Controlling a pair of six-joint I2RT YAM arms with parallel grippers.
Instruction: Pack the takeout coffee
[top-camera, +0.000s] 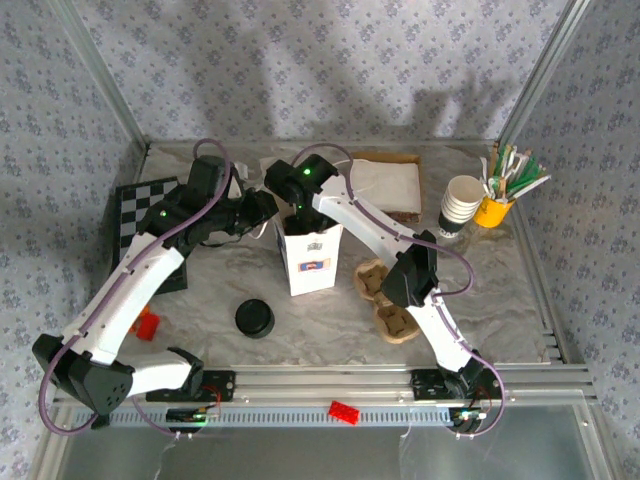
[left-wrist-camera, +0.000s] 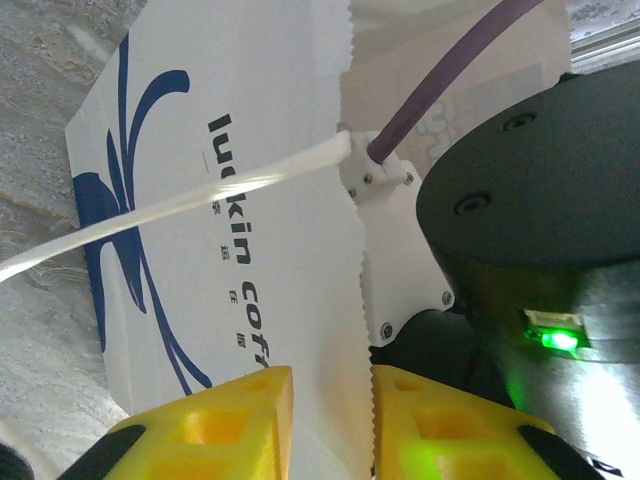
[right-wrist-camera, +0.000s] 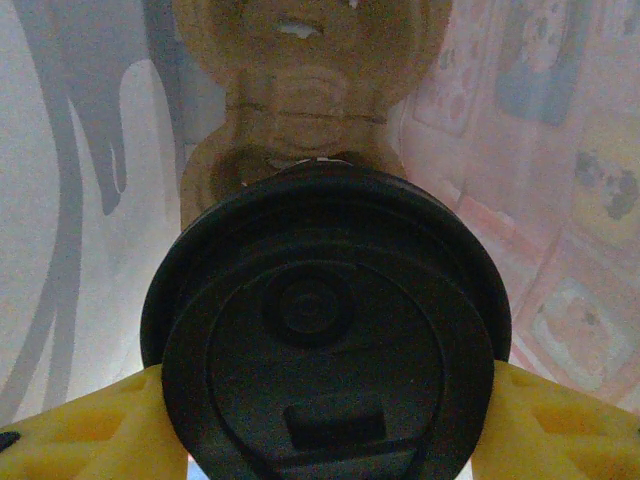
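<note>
The step in hand looks like lowering the cup into the bag. The right hand (right-wrist-camera: 322, 425) is closed on the takeout coffee (right-wrist-camera: 320, 310), with a yellow finger against each side of its dark lid. It holds the cup inside the mouth of the white paper bag (top-camera: 312, 262). A cardboard carrier (right-wrist-camera: 300, 90) lies straight ahead of the fingers, past the cup, apparently at the bag's bottom. The left hand (left-wrist-camera: 330, 425) sits at the bag's toothed top edge, which runs into the narrow gap between its fingers; whether they pinch the paper or merely straddle it I cannot tell. Next, I judge, the right hand must go straight down until the cup seats in a carrier well, then let go, with the left holding the mouth wide. Count: one coffee, one bag, one carrier ahead of the cup, one loose black lid (top-camera: 254, 318) on the table well apart from both hands, one stack of white cups (top-camera: 461, 205), one two-well cardboard carrier (top-camera: 372, 277) beside the right arm, and two red blocks (top-camera: 147, 323).
</note>
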